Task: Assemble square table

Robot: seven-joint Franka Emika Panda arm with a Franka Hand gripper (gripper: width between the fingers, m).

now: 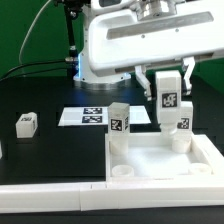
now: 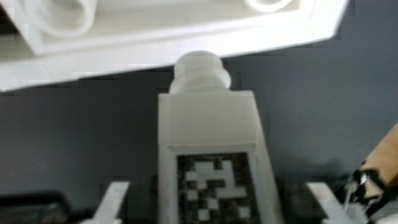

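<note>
One leg (image 1: 171, 110) is in the claw (image 1: 170, 92), which is pinched narrow on its sides and holds it upright over the plate (image 1: 160, 158) on the exterior view's right. Its round peg (image 2: 201, 68) points toward the plate, and the bare sockets sit at the near corners. The pictures don't show whether the peg has entered the socket. The step in hand looks like seating this leg. To do it well, keep the leg plumb and centre the peg over the hole before lowering. Press gently and turn it home without dragging the plate, which lies loose on the black table (image 1: 40, 150). Loosening the grip before the leg stands by itself could tip it. Counted, there is one plate, with two bare round sockets showing in the exterior view. Four legs can be made out: the one in the claw, a second leg (image 1: 120, 122) standing at the plate's far corner on the exterior view's left, and a third leg (image 1: 25, 124) lying on the table well apart from the plate. A fourth stands at the plate's far corner on the right, behind the held leg. There is one marker board (image 1: 85, 116) behind the plate and one long rail (image 1: 50, 190) along the near edge.
</note>
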